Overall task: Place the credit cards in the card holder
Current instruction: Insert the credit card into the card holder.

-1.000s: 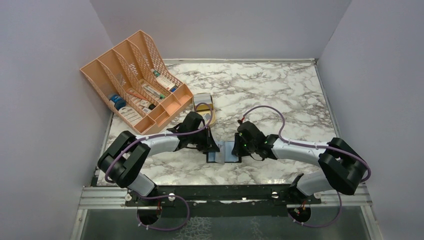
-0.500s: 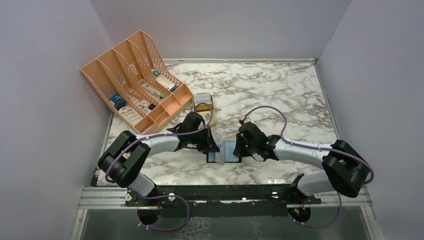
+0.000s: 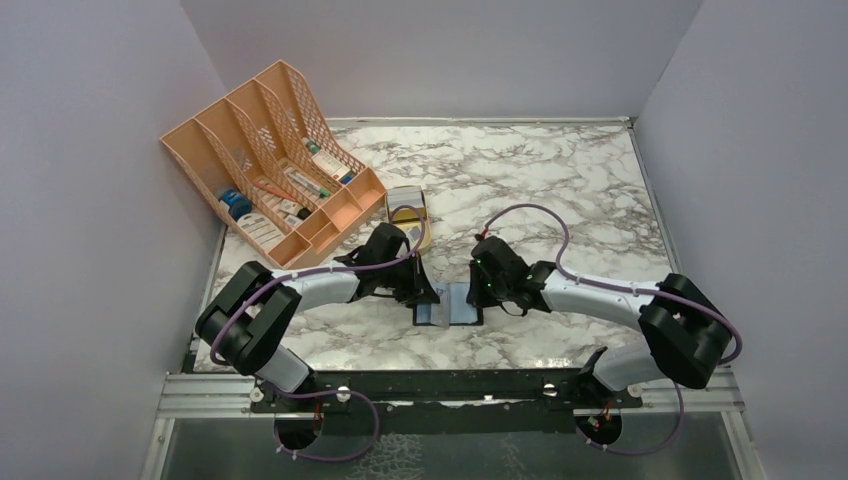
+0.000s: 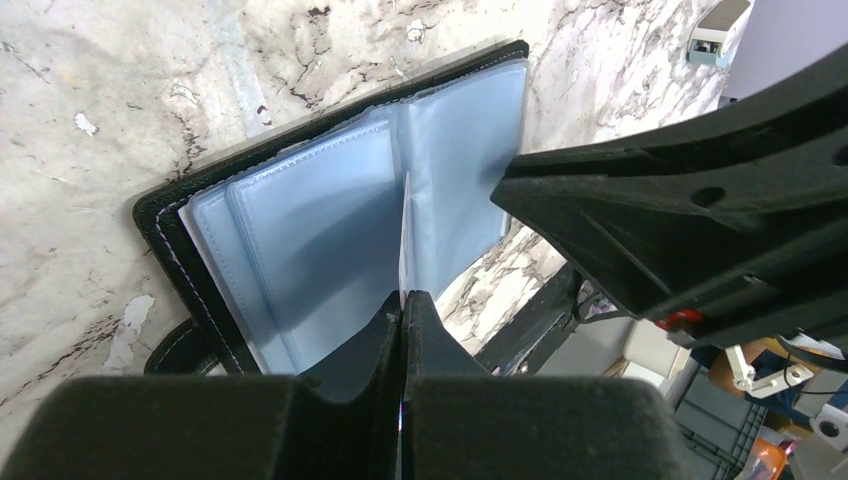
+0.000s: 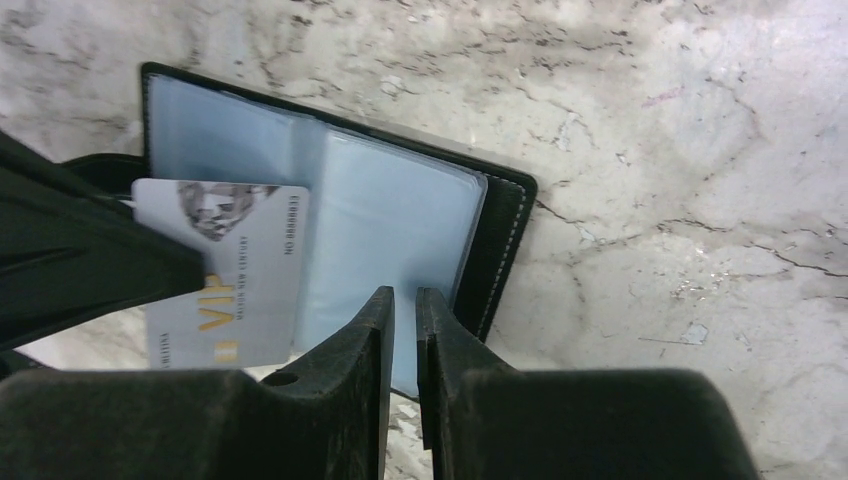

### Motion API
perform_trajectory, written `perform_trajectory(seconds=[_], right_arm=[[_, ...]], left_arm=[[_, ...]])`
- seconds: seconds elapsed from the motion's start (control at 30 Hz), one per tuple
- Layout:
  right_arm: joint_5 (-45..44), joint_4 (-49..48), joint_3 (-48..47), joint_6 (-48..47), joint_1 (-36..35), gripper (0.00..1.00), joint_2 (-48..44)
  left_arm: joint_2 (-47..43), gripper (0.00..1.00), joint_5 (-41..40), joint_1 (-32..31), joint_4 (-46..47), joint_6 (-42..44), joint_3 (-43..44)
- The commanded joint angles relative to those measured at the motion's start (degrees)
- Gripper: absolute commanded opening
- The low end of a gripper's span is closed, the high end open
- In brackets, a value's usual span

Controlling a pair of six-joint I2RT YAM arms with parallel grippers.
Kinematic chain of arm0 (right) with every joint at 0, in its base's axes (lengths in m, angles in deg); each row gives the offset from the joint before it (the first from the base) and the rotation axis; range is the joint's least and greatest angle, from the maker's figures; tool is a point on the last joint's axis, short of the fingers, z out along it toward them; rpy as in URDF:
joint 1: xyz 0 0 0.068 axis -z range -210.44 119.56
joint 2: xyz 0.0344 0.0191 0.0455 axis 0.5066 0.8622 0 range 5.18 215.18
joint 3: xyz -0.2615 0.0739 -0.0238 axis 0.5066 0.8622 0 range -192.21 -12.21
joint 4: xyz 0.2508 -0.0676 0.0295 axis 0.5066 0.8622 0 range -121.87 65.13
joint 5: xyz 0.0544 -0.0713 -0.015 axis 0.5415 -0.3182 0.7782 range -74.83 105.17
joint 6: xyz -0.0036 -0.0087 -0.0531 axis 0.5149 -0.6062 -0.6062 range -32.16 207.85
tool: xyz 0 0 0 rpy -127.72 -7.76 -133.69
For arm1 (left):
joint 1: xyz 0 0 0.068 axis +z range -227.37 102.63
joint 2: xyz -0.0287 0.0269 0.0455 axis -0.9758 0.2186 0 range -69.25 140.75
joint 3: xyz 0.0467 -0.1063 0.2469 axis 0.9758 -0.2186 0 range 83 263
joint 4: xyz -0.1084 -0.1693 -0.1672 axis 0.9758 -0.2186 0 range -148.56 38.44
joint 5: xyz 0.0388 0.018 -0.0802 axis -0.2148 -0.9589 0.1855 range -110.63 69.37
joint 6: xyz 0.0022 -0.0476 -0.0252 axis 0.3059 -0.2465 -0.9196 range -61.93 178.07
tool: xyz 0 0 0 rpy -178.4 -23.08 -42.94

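Note:
The black card holder [image 3: 457,304] lies open on the marble between my two grippers, its blue-grey sleeves up [image 4: 300,230] [image 5: 390,220]. My left gripper [image 3: 424,293] [image 4: 403,295] is shut on a pale grey credit card with gold "VIP" lettering [image 5: 225,275]. The card stands edge-on over the holder's middle fold [image 4: 404,235]. My right gripper [image 3: 481,290] [image 5: 405,292] has its jaws almost together with a thin gap. Its tips sit over the near edge of the holder's right sleeve page. Other cards show in the tan tin.
A peach mesh file organiser [image 3: 270,160] with labelled bottles and tubes stands at the far left. A tan rectangular tin [image 3: 408,216] lies just beyond the left gripper. Grey walls close in both sides and the back.
My right wrist and gripper have edged slightly left and away over the holder's right side. The left gripper and its card have stayed put.

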State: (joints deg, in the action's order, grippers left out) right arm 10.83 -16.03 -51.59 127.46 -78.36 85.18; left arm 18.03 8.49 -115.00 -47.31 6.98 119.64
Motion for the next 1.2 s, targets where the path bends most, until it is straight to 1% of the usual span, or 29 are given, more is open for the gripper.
perform_trajectory(seconds=[0.0, 0.27, 0.4, 0.5, 0.97, 1.17], right_arm=[[-3.93, 0.47, -0.38, -0.99, -0.07, 0.14, 1.68], [-4.65, 0.19, 1.52, -0.42, -0.03, 0.14, 2.92], [-5.15, -0.03, 1.91, -0.24, -0.07, 0.13, 2.21], [-5.08, 0.02, 1.63, -0.4, -0.07, 0.13, 1.89], [-4.76, -0.73, 1.95, -0.33, -0.06, 0.13, 1.93], [-4.47, -1.11, 2.45, -0.24, -0.02, 0.13, 2.03]], left_arm=[[-1.13, 0.0, 0.32, 0.23, 0.18, 0.29, 0.88], [-3.2, 0.0, 0.57, 0.55, -2.83, 1.76, 1.98], [-1.59, 0.0, 3.93, 1.42, -3.83, 4.09, 3.38], [-1.05, 0.0, 4.93, 1.72, -4.23, 5.04, 3.92], [3.47, 0.0, 8.23, 1.7, 1.45, 3.82, 3.32], [5.81, 0.0, 8.19, 1.98, 3.19, 3.94, 2.69]])
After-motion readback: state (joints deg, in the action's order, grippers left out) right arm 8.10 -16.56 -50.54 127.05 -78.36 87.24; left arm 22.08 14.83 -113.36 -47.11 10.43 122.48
